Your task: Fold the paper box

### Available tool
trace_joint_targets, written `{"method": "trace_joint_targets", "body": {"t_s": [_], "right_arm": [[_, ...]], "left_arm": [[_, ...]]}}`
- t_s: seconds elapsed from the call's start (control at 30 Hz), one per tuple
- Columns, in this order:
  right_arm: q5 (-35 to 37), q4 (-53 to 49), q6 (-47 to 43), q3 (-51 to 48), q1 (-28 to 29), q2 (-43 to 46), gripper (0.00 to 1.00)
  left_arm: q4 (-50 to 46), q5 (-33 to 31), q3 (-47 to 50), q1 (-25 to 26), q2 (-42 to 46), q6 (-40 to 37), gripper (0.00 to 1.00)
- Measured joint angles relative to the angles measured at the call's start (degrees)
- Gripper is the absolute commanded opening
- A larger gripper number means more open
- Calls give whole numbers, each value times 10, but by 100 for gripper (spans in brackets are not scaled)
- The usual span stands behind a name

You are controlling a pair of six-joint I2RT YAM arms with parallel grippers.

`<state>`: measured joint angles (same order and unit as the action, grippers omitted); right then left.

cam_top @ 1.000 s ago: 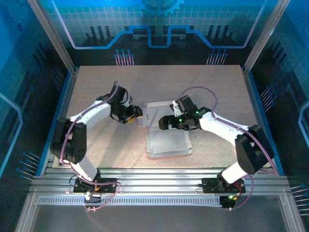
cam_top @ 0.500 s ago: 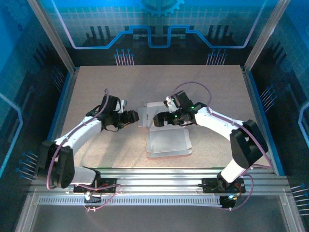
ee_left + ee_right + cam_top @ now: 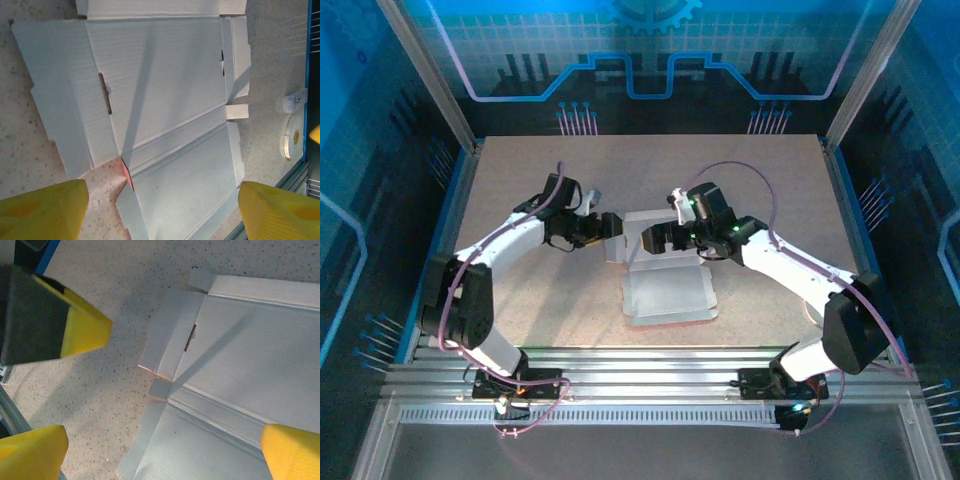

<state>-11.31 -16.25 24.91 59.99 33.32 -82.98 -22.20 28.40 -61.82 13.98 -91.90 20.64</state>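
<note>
Glimpsing pink, left wrist overlooks the paper box point(image 3: 160, 100).

You are seeing the paper box point(image 3: 165, 100) showing its pale whitish, finely ribbed inner side, with a sliver of pink peeking out at one notch. The table point(image 3: 770, 180) is showing speckled beige. The left gripper point(image 3: 162, 210) and the right gripper point(image 3: 160, 455) are both wearing yellow fingertips point(image 3: 45, 207).
</note>
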Motion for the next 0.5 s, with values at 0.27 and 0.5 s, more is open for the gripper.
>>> {"method": "trace_joint_targets", "body": {"t_s": [0.27,0.5], "right_arm": [[-22,-1,1,-37,-33,10,100],[-17,-6,6,-44,-14,-30,100]], "left_arm": [[1,-21,-17,0,-22,4,73],[24,-41,-10,-6,-52,31,83]]}}
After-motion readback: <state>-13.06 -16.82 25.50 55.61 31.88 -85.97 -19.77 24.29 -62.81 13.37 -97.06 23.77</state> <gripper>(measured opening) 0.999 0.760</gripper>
